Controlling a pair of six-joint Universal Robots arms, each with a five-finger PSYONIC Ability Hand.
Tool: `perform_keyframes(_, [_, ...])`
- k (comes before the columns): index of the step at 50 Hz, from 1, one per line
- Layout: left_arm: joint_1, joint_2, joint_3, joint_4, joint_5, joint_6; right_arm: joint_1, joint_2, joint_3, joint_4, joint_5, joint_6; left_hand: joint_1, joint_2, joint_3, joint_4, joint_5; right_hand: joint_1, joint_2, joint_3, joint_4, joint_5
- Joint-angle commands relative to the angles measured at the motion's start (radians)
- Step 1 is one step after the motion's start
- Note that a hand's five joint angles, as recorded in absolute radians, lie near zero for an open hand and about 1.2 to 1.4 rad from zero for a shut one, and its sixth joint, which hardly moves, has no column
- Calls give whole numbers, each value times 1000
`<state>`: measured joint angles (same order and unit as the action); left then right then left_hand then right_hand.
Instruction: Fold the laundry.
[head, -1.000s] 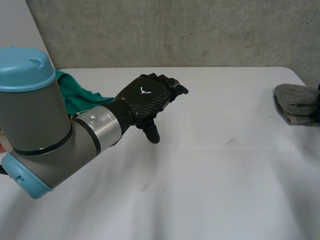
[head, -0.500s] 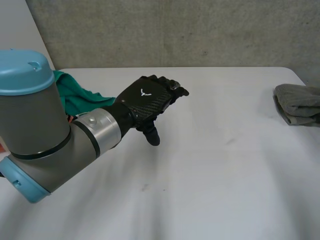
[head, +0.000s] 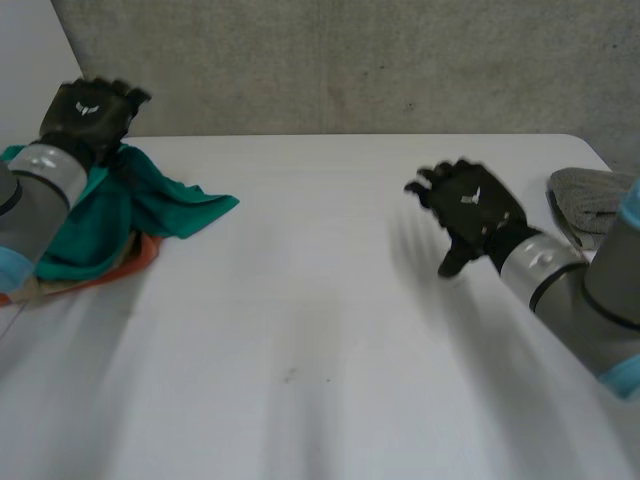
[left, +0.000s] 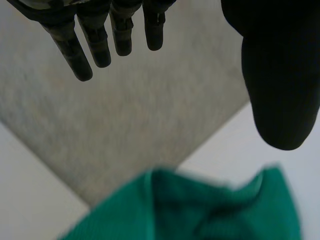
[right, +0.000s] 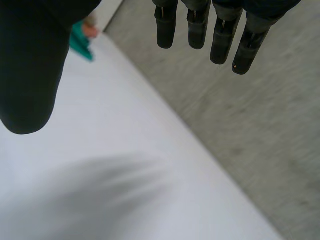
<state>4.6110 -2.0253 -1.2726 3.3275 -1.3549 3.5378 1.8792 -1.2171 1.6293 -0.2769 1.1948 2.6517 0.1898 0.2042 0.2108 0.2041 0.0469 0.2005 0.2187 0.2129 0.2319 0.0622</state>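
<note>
White desk (head: 320, 350): we see the left robot hand (head: 88, 108) splayed, empty, above a crumpled green cloth (head: 150, 205); the right robot hand (head: 472, 212) likewise, near a grey cloth (head: 592, 205).

The head camera sits behind and between the arms, high over the surface (head: 320, 330). It looks down and forward to the concrete wall (head: 350, 60) at 12 o'clock, with the left robot hand (head: 88, 108) at 10 o'clock and the right robot hand (head: 470, 205) at 3 o'clock. Each wrist camera rides close behind its own palm. The left one faces the wall over the teal cloth (left: 200, 210), which is near. The right one looks across the surface, the cloth far off beside its thumb. All three share cloth and wall.
</note>
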Motion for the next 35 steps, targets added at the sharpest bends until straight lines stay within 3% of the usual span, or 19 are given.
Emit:
perform_keyframes(1, [88,-228,107,9,40,168,3,1,76,22,5,-49,27,12,6,12,-5,-26,-44,-38,-57,-62])
perform_keyframes(6, [97,-338,179,87,36,207,3,5,100,22,5,-49,173,158,152,159,141,-26,-44,-38,-57,-62])
perform_keyframes(9, [103,-386,193,187,37,205,3,5,110,22,5,-49,504,490,483,490,472,-26,-44,-38,-57,-62])
perform_keyframes(10, [103,-394,194,213,37,205,3,7,112,22,5,-49,659,645,638,645,628,-26,-44,-38,-57,-62])
perform_keyframes(11, [103,-403,194,263,36,204,1,7,113,22,5,-49,978,963,957,963,946,-26,-44,-38,-57,-62])
perform_keyframes(13, [101,-402,188,303,34,199,1,8,118,22,8,-49,1206,1191,1185,1192,1174,-26,-44,-38,-57,-62])
perform_keyframes(18, [77,-342,142,359,28,144,1,8,126,22,9,-49,1207,1192,1185,1192,1175,-26,-44,-38,-57,-62])
perform_keyframes(21, [39,-212,79,371,30,54,1,8,123,22,12,-49,1207,1192,1185,1192,1175,-26,-44,-38,-57,-62])
perform_keyframes(30, [-162,77,-105,353,63,-229,-12,-4,107,22,46,-46,1207,1192,1185,1192,1175,-26,-44,-38,-57,-62])
perform_keyframes(35, [-260,172,-198,334,108,-286,-28,-12,104,22,74,-46,1207,1192,1185,1192,1175,-26,-44,-38,-57,-62])
